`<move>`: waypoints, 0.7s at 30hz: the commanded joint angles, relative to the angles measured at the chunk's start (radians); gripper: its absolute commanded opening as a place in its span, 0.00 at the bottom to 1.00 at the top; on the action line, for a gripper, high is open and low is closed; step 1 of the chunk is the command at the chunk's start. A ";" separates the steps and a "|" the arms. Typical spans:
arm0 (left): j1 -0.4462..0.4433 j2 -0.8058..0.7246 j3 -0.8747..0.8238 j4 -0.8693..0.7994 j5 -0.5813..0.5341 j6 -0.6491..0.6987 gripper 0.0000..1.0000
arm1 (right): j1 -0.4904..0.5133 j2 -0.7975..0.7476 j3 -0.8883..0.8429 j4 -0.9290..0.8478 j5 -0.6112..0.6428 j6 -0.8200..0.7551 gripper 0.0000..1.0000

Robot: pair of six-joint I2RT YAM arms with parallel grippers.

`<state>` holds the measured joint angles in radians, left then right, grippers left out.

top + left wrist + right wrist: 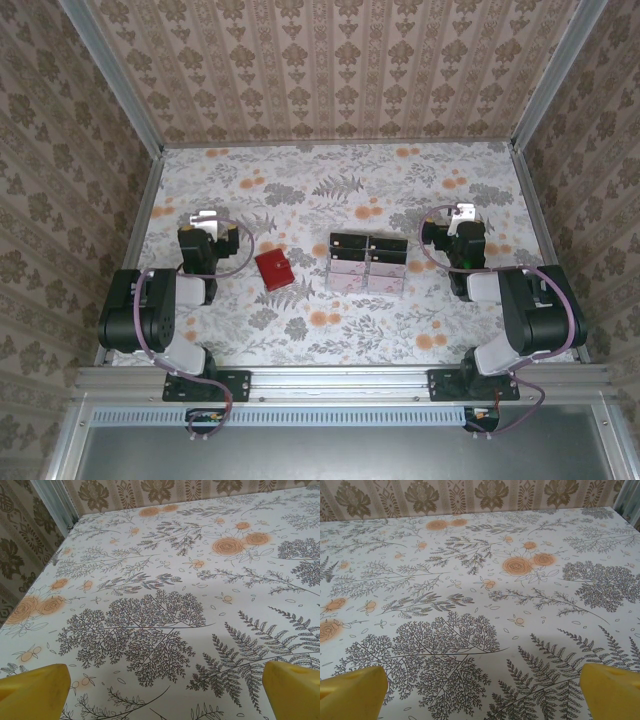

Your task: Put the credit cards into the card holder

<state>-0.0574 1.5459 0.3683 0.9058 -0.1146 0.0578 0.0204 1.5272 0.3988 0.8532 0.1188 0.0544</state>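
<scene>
The credit cards (pixel 367 255) in clear tray (pixel 368 292) — card holder (pixel 273 269) nearby

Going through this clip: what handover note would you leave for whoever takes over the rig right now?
Left gripper: open, empty, over bare tablecloth.
Right gripper: open, empty, also over bare cloth.
Credit cards: grouped together just right of the table's middle, none picked up.
Card holder: red, lying left of the cards and apart from them; it looks closed.
Done: nothing yet; no card is in the holder.
Left: open the holder, pick up the cards and slide them in.
</scene>
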 commanded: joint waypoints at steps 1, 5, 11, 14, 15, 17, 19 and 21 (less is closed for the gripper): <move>0.008 0.001 0.021 -0.004 0.017 0.011 1.00 | 0.002 0.002 0.007 0.006 -0.007 -0.010 1.00; 0.005 0.000 0.017 0.005 0.011 0.011 1.00 | 0.001 0.003 0.005 0.007 -0.008 -0.010 1.00; 0.005 -0.012 0.016 -0.001 -0.075 -0.022 1.00 | 0.000 -0.077 0.031 -0.100 0.014 -0.001 1.00; 0.004 -0.026 0.008 0.002 -0.100 -0.030 1.00 | 0.000 -0.126 0.040 -0.163 0.026 0.006 1.00; 0.004 -0.041 0.007 -0.010 -0.113 -0.035 1.00 | 0.000 -0.161 0.043 -0.196 0.032 0.012 1.00; 0.004 -0.059 0.000 -0.014 -0.118 -0.037 1.00 | 0.000 -0.215 0.064 -0.281 0.042 0.034 1.00; -0.003 -0.085 0.003 -0.039 -0.142 -0.037 1.00 | 0.000 -0.265 0.100 -0.383 0.057 0.074 1.00; -0.009 -0.123 0.021 -0.100 -0.154 -0.033 1.00 | -0.002 -0.312 0.140 -0.500 0.059 0.104 1.00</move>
<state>-0.0586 1.4761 0.3679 0.8722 -0.2230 0.0456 0.0204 1.2774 0.4725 0.5369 0.1440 0.0967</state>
